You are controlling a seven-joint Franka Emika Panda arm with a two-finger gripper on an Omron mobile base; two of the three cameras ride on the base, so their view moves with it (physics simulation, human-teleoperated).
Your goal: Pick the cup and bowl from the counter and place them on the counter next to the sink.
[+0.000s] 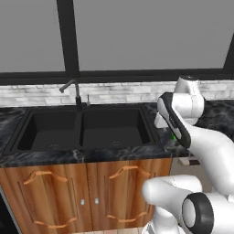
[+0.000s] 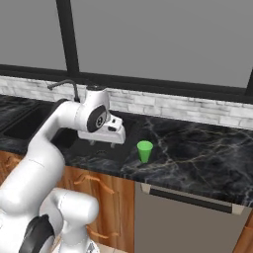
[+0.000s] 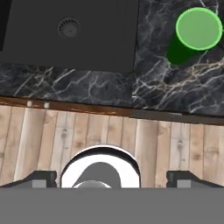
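The green cup [image 2: 145, 150] stands upright on the black marble counter [image 2: 197, 148], a short way right of the sink [image 1: 82, 128]. In the hand view the cup [image 3: 199, 28] is at the upper right, with the sink basin [image 3: 70, 30] at the upper left. My gripper [image 2: 106, 141] hovers above the counter's front edge, between the sink and the cup and apart from both. It is open, its fingertips [image 3: 39, 178] spread wide with nothing between them. In the left base view a sliver of the cup [image 1: 174, 137] peeks out behind my arm. The bowl is out of view.
A dark curved faucet [image 1: 73, 91] rises behind the sink, in front of a pale brick backsplash and a window. Brown wooden cabinet doors [image 1: 87, 192] sit under the sink. A grey appliance front [image 2: 183, 217] lies under the counter to the right.
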